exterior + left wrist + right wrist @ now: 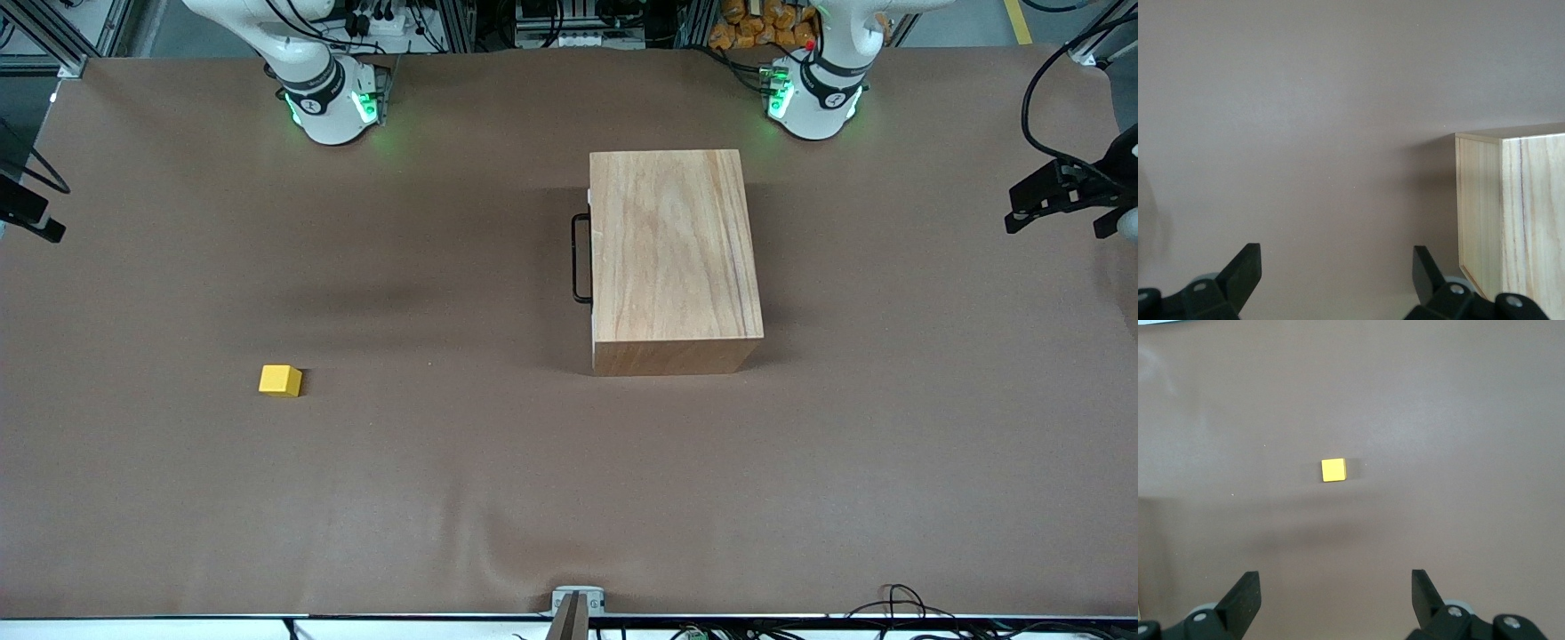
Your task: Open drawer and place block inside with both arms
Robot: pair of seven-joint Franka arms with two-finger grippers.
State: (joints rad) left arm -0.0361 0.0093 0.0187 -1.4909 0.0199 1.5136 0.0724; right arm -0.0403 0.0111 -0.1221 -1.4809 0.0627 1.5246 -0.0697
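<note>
Drawer (590,258) was shut, handle (580,258) facing the right arm's end. Block (280,380) lay on table nearer that end. Left gripper (1337,280) & right gripper (1337,597) hung open, right one above block.

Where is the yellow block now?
The yellow block lies alone on the brown table, toward the right arm's end, apart from the wooden box and slightly nearer the front camera.

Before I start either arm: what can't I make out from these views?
- Drawer front: front view shows only its edge and black handle; the wooden box top hides the panel.
- Drawer inside: shut, unseen.
- Left gripper, right gripper: open, partly out of frame in the front view.
- Block: absent from left wrist view.
</note>
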